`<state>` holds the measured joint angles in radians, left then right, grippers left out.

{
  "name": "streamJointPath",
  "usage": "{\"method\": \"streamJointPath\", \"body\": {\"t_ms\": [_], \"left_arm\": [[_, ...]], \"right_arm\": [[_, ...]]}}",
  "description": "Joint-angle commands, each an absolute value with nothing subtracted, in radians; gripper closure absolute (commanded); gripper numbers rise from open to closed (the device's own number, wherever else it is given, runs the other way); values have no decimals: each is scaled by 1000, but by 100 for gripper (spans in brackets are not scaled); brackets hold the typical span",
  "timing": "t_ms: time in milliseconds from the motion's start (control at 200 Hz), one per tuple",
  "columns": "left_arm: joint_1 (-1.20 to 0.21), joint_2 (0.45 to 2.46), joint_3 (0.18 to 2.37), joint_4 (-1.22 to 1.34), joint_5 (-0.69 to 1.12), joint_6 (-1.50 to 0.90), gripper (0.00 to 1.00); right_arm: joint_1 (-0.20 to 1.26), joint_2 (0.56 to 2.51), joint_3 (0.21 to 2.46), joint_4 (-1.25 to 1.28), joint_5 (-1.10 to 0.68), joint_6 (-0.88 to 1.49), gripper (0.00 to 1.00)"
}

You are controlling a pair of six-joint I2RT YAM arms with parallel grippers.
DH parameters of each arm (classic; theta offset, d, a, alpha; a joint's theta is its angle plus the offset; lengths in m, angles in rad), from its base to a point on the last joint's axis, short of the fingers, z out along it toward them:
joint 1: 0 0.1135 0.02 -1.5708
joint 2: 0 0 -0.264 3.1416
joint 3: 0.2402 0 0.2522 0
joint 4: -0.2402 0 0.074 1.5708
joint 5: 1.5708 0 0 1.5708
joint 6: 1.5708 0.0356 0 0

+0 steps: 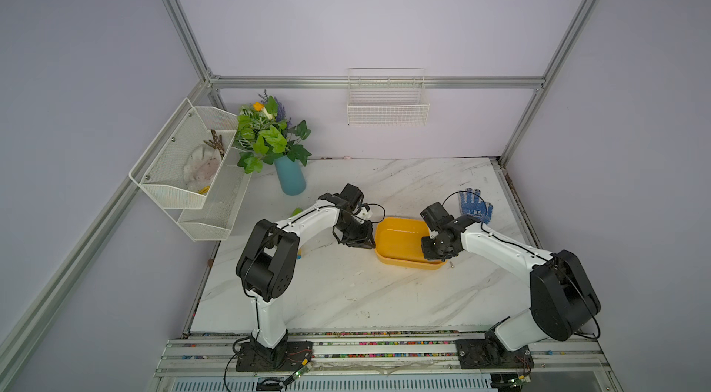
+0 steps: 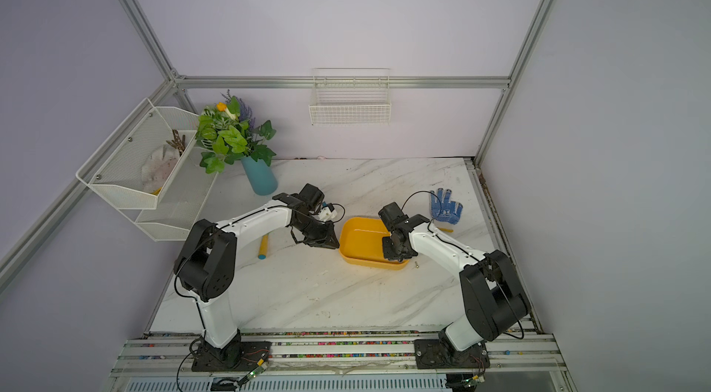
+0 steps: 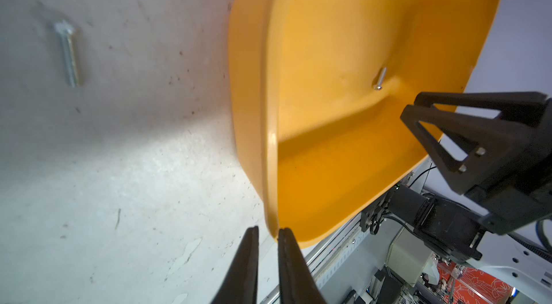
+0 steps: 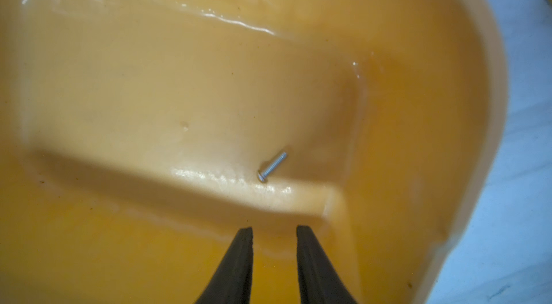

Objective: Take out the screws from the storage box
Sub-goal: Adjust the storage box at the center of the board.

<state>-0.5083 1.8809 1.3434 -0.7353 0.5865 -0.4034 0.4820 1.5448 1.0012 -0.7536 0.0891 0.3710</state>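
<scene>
storage box (image 1: 398,240): I see it on the marble surface (image 1: 346,294), right of centre, between my two arms. I cannot tell whether it sits flat.
left gripper (image 3: 268,231): at the box's left end. The jaws are slightly open at the rim, not pinching it.
right gripper (image 4: 274,229): reaching down inside the near right part of the box. The jaws are spread a little and grip nothing.
screw in the box (image 4: 272,166): lying on the box floor, its head at the crease where floor meets wall, just ahead of the right jaws.
screw on the surface (image 1: 452,265): just off the box's near right corner, apart from it. My left wrist view also shows a screw on bare surface outside the box wall; I cannot tell if it is the same one.
in the way: in both top views the right wrist covers the near right of the box, so I find the inner screw only in the wrist views.
glove (image 1: 475,206): blue and dotted, to the far right of the box, behind the right arm.
yellow stick (image 2: 263,245): on the surface by the left arm, well left of the box.
vase (image 1: 290,176): teal, with green leaves, far left on the surface.
left basket (image 1: 184,178): white wire, on the left wall, holding a cloth.
back basket (image 1: 388,109): white wire, on the far wall.
</scene>
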Motion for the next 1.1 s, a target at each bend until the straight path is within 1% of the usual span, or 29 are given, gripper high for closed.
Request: {"method": "streamJointPath", "body": {"t_ms": [0, 70, 155, 220, 280, 430, 605, 780, 975, 1045, 1095], "left_arm": [[-512, 1855, 1281, -758, 582, -415, 82], [-511, 1844, 1293, -755, 579, -424, 81], [-511, 1818, 1329, -732, 592, -456, 77], [-509, 1811, 1366, -711, 600, -479, 76], [-503, 1836, 1412, -726, 611, -481, 76], [-499, 1900, 1476, -778, 615, -462, 76], [-472, 1828, 1443, -762, 620, -495, 76], [-456, 1789, 1443, -782, 615, -493, 75], [-453, 1813, 1418, -769, 616, -489, 75], [-454, 1833, 1432, -751, 623, -492, 74], [-459, 1854, 1453, -744, 626, -490, 70]], "right_arm": [[480, 1608, 1017, -697, 102, 336, 70], [479, 1628, 1016, -703, 91, 324, 71], [482, 1620, 982, -652, 7, 333, 71], [486, 1619, 962, -607, -43, 352, 72], [497, 1634, 974, -599, -81, 367, 72], [569, 1668, 1001, -588, -104, 363, 73], [622, 1654, 991, -589, -148, 382, 75], [665, 1621, 981, -599, -235, 330, 76], [705, 1584, 956, -629, -244, 290, 76], [704, 1557, 955, -649, -180, 310, 76], [700, 1548, 966, -687, -89, 357, 75]]}}
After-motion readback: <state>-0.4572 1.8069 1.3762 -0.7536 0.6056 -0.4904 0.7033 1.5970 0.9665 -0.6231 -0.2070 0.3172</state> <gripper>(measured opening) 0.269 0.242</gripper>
